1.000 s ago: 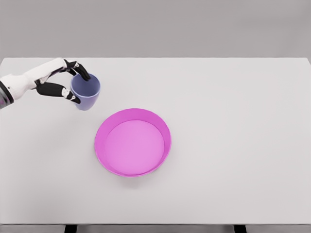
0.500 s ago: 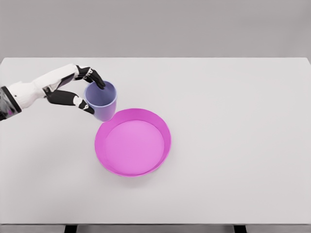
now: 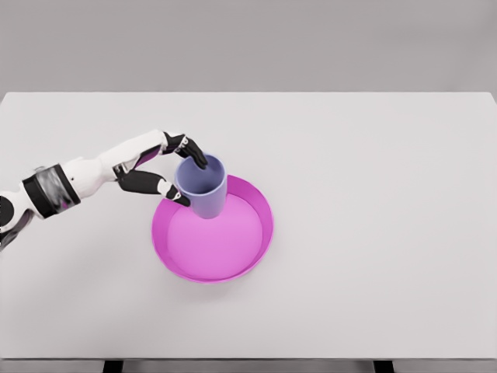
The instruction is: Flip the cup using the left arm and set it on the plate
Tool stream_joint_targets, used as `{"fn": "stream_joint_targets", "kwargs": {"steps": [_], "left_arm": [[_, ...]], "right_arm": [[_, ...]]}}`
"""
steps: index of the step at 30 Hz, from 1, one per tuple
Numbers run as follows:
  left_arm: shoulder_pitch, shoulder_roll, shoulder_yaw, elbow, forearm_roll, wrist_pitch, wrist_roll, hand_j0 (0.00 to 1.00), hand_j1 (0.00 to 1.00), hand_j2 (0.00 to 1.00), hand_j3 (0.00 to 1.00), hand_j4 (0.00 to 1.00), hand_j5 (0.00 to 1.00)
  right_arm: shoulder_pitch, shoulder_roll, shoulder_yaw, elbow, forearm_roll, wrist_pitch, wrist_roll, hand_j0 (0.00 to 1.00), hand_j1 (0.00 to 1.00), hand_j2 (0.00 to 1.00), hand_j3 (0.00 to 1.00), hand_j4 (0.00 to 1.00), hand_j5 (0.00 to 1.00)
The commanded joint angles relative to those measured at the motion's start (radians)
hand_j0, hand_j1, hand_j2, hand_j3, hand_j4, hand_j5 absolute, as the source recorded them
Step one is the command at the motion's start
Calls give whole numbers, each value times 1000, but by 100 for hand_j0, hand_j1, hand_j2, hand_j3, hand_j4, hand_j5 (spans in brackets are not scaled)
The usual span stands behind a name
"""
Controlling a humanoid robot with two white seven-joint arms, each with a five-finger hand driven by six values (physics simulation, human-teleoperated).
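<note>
A lavender-blue cup (image 3: 203, 188) is held upright, mouth up, over the far left part of the magenta plate (image 3: 252, 252). My left hand (image 3: 182, 172) is shut on the cup's left rim, with one dark finger inside the mouth and the thumb against the outer wall. The white left arm reaches in from the picture's left edge. Whether the cup's base touches the plate cannot be told. The right arm does not show.
The white table (image 3: 373, 194) spreads around the plate, its front edge near the bottom of the picture and a grey wall behind it.
My left hand has carried the cup right and toward me, from the bare table at far left to above the plate's far left rim. The cup stays mouth up.
</note>
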Motion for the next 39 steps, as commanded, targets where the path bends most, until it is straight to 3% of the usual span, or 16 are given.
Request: {"fn": "stream_joint_targets", "kwargs": {"steps": [1,8,18,19,22,23,27,36,39], "left_arm": [[0,-19,0,-1,-24,5,2,50,50,50,50,50,50],[43,-65,3,12,-112,11,2,50,50,50,50,50,50],[63,-77,11,27,-125,13,2,52,52,52,52,52,52],[63,-77,12,27,-124,11,2,55,55,55,55,55,55],[63,-77,14,27,-124,11,2,80,80,80,80,80,80],[63,-77,14,25,-124,13,2,93,93,93,93,93,93],[63,-77,14,25,-124,13,2,100,100,100,100,100,100],[63,-64,14,24,-119,11,-1,100,100,100,100,100,100],[63,24,50,24,-102,8,-6,100,100,100,100,100,100]], "right_arm": [[0,0,0,0,0,0,0,100,100,100,100,100,100],[0,0,1,0,0,0,0,100,100,100,100,100,100],[0,0,0,0,0,0,0,100,100,100,100,100,100],[0,0,0,0,0,0,0,100,100,100,100,100,100],[0,0,1,0,0,0,0,100,100,100,100,100,100],[0,0,1,0,0,0,0,100,100,100,100,100,100],[0,0,1,0,0,0,0,100,100,100,100,100,100],[0,0,1,0,0,0,0,100,100,100,100,100,100],[0,0,0,0,0,0,0,100,100,100,100,100,100]]}}
